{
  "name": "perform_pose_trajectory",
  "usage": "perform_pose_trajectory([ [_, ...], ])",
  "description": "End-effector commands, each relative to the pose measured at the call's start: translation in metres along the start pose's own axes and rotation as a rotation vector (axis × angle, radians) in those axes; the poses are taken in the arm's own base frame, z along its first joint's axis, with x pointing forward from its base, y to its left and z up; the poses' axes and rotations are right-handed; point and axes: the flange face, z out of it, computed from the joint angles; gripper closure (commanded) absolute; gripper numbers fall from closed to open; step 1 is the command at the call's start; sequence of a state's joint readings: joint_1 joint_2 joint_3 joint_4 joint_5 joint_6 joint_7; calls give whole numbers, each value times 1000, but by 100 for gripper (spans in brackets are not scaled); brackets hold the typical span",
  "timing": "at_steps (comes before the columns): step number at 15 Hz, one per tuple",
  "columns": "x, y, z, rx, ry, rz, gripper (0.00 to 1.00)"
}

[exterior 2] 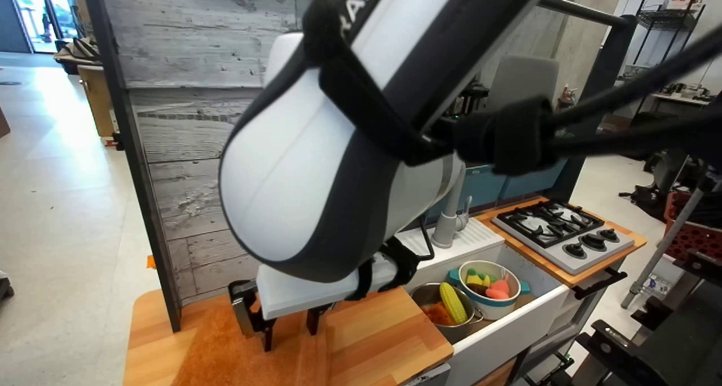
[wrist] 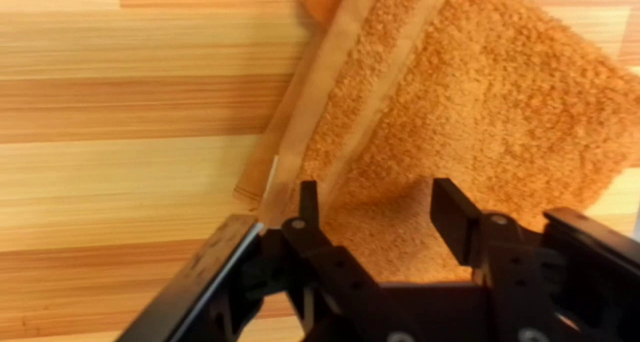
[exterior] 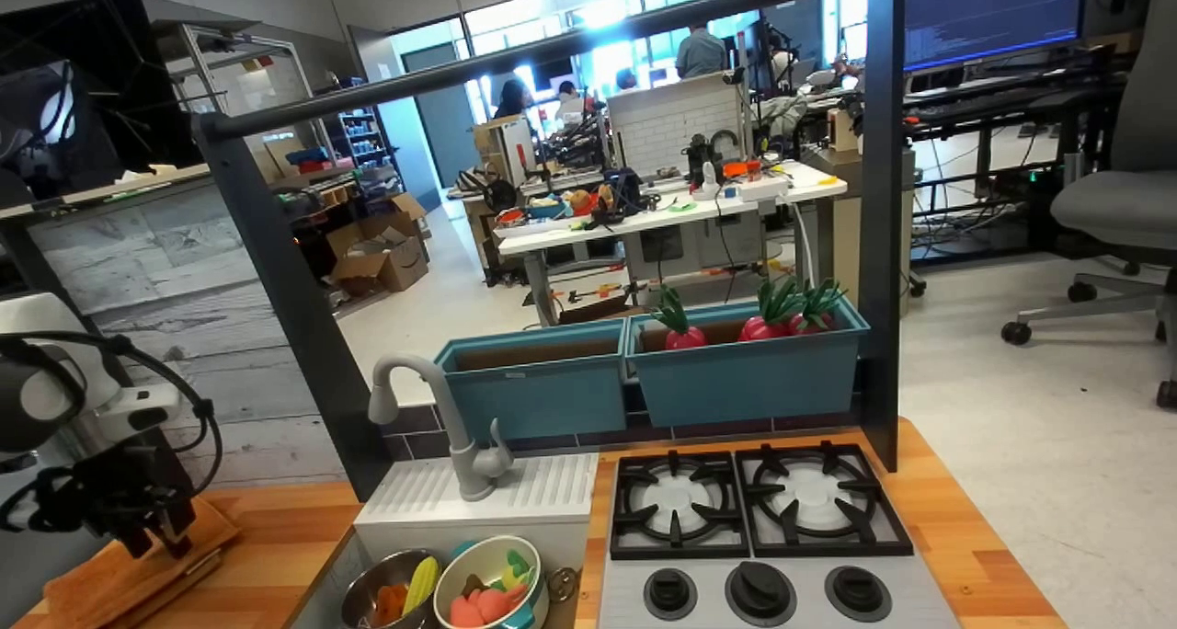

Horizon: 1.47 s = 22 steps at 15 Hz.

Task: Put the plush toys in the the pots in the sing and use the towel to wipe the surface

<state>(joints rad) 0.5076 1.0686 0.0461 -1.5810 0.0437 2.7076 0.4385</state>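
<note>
The orange towel [wrist: 475,107] lies folded on the wooden counter; it also shows in both exterior views [exterior: 119,578] [exterior 2: 220,346]. My gripper [wrist: 374,182] is open above the towel, its fingers apart with towel below and between them; whether the tips touch it I cannot tell. The gripper shows in both exterior views [exterior: 159,546] [exterior 2: 289,339]. In the white sink [exterior 2: 524,332] stand a metal pot [exterior 2: 459,334] and a white pot [exterior 2: 491,311]. The metal pot holds a yellow corn toy [exterior 2: 453,304] and an orange toy [exterior 2: 435,314]. The white pot holds coral [exterior 2: 498,288] and green-yellow toys [exterior 2: 475,279].
A grey faucet [exterior: 474,468] rises behind the sink. A stove [exterior: 680,569] stands beside it. Teal planters [exterior: 745,385] with red radish toys [exterior: 763,327] sit at the back. A wood-look panel [exterior 2: 186,149] stands behind the counter. A small orange rounded piece [wrist: 320,2] shows beside the towel.
</note>
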Motion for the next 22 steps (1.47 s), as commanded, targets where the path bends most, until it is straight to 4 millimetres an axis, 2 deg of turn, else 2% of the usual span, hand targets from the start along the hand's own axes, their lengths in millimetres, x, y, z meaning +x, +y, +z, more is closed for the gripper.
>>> perform_pose_trajectory([
  [1, 7, 18, 11, -46, -14, 33, 9],
  [2, 6, 20, 14, -36, -18, 30, 1],
  [3, 4, 17, 19, -10, -15, 17, 0],
  [6, -4, -2, 15, -13, -5, -24, 0],
  [7, -3, 11, 20, -25, -16, 5, 0],
  [11, -5, 6, 17, -39, -9, -6, 0],
  [15, -3, -8, 23, -33, 0, -30, 0],
  [22, 3, -38, 23, -5, 41, -49, 0],
])
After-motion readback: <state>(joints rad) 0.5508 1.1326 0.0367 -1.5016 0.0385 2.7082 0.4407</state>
